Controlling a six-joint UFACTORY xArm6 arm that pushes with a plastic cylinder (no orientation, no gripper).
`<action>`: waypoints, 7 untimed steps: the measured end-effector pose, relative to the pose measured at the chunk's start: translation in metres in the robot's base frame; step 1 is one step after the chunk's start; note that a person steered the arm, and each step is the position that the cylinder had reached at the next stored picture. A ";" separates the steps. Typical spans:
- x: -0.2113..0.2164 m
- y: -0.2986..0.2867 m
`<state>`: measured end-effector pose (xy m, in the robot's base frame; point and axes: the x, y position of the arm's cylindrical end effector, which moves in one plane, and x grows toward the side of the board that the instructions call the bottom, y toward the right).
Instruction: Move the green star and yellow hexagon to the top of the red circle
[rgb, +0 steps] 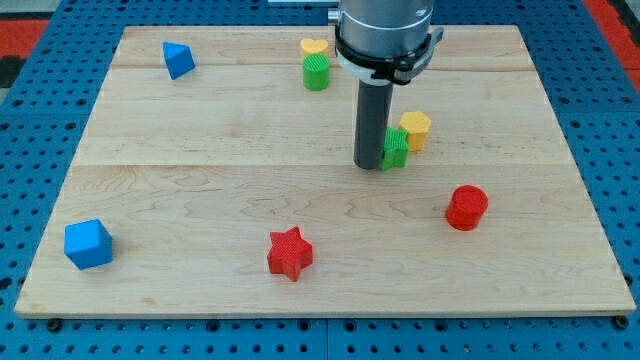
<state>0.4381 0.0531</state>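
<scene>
The green star (397, 148) sits right of the board's centre, partly hidden by my rod. The yellow hexagon (415, 130) touches it on its upper right. The red circle (466, 208) stands lower and to the right, apart from both. My tip (370, 165) rests on the board against the green star's left side.
A green round block (316, 72) and a yellow heart (314, 47) sit at the view's top centre. A blue triangular block (178, 59) is at top left, a blue cube (88, 244) at bottom left, a red star (290, 253) at bottom centre. The wooden board (200, 180) ends on all sides.
</scene>
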 end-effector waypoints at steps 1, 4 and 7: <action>-0.017 0.005; -0.053 0.097; -0.141 0.189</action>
<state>0.2973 0.2421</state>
